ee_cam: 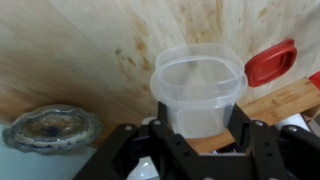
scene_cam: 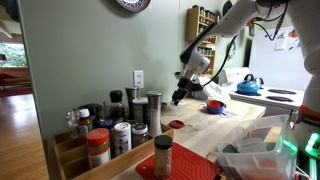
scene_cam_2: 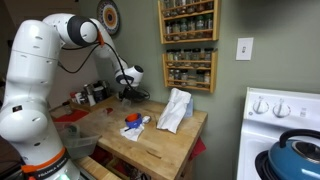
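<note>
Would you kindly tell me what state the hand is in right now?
Hand: closed on a clear plastic container, holding it.

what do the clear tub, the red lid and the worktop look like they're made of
Clear rounded-square tub: seemingly thin plastic, translucent, slightly frosted; the wood shows through its wall.
Red rounded lid: probably plastic, smooth and glossy, with a raised rim.
Pale worktop: wood, matt, with visible grain and brown stains.

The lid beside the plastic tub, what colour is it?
Red. The lid shows best in the wrist view, right of the clear tub.
</note>
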Robot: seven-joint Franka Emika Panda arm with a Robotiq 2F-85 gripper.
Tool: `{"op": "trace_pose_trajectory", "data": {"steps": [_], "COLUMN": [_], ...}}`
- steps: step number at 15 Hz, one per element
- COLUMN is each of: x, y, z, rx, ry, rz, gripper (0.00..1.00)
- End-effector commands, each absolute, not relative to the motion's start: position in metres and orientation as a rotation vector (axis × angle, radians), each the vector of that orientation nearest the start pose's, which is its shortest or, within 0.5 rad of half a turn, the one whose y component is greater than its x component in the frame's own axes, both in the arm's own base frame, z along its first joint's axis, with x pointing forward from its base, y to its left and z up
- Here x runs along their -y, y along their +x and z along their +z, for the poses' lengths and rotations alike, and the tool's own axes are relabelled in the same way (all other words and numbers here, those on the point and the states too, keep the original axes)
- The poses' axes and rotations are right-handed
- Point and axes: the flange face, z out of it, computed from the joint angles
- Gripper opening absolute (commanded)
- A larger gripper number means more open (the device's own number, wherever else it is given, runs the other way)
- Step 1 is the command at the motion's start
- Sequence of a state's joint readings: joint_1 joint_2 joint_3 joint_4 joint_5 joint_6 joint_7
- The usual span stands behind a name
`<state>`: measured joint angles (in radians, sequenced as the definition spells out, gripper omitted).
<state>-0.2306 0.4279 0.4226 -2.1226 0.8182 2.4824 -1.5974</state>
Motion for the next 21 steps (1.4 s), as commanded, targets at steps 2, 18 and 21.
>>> {"op": "trace_pose_trajectory", "data": {"steps": [2,18,21], "x": [-0.105,-0.095,-0.092], "y": [0.564,0.582,0.586], "z": [0.221,0.166,0.160], "rx": [1.317,1.300,1.236], "ry": [-2.208,-1.744,-1.702], "rz": [-0.472,-0.822,-0.913], "gripper": [0.59,0.34,0.34]}}
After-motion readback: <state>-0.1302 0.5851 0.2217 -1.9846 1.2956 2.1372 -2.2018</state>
